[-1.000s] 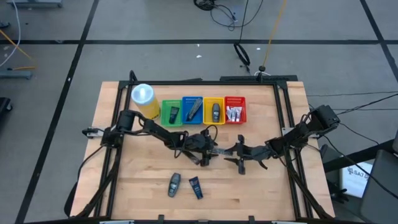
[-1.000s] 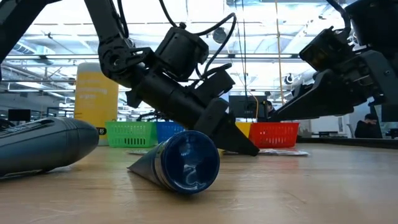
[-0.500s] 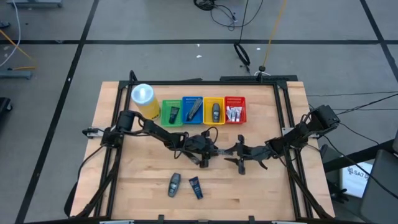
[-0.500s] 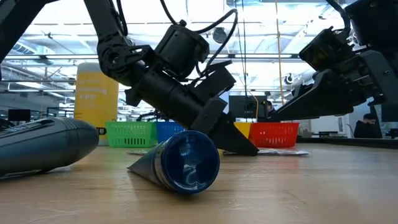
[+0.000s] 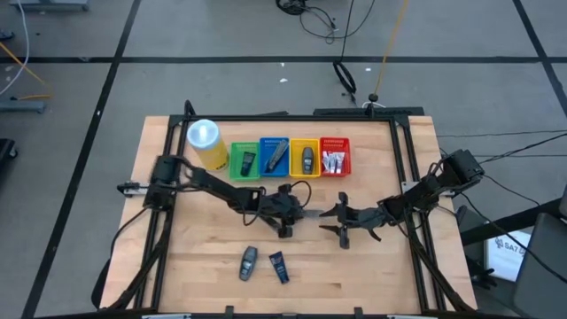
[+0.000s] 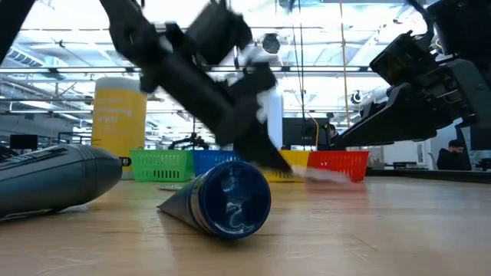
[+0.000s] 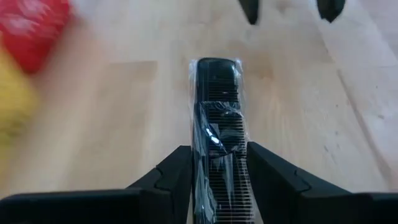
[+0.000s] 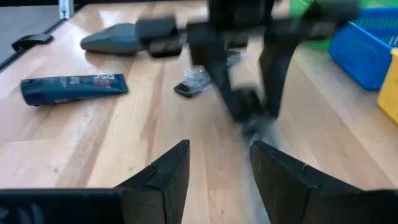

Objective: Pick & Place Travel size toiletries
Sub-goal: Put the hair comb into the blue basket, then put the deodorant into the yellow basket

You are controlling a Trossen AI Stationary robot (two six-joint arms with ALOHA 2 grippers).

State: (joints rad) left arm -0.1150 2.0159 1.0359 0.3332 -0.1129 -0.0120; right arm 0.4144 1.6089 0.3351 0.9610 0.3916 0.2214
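I see the left end effector (image 7: 217, 171) at mid-counter, its fingers clamped on a dark comb sealed in clear wrap (image 7: 216, 118) (the comb pokes forward past the fingertips). The right end effector (image 8: 214, 163) sits just beside it, facing it, fingers spread apart and holding nothing. Nearer the front edge of the counter (image 5: 372, 275), a dark grey stick (image 5: 249, 262) and a dark blue tube (image 5: 278, 266) lie side by side. Along the back stand the green (image 5: 244, 160), blue (image 5: 274, 156), yellow (image 5: 305, 158) and red basket (image 5: 334, 156), each holding something.
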